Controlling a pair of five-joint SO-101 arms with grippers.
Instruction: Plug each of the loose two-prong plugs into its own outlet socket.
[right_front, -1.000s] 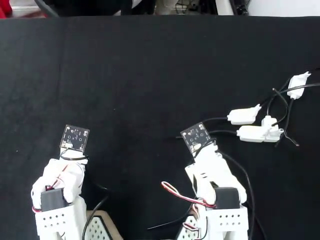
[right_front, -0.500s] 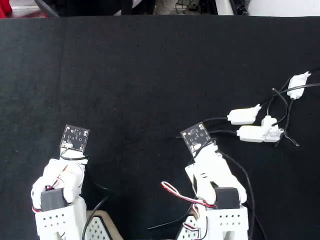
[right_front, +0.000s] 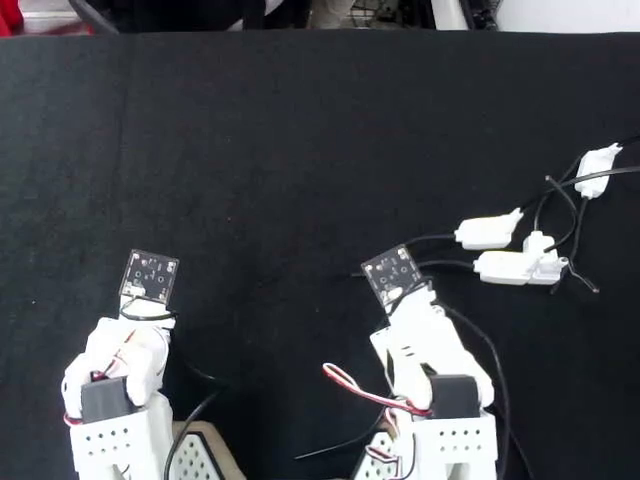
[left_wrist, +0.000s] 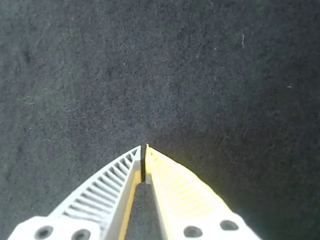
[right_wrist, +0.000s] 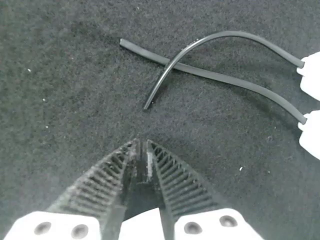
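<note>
The left gripper (left_wrist: 145, 148) and right gripper (right_wrist: 141, 145) are both pressed together, empty, over the black counter (right_front: 300, 150). The white plugs (right_front: 515, 267) lie to the right gripper's right, and their cables (right_wrist: 172, 64) cross just ahead of it.

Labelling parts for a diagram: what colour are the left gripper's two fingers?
The left gripper has one white finger and one yellow, clearest in the left wrist view.

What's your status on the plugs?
Left end effector shut, empty. Right end effector shut, empty. White connectors loose, far right. Black cords cross ahead of right end effector.
</note>
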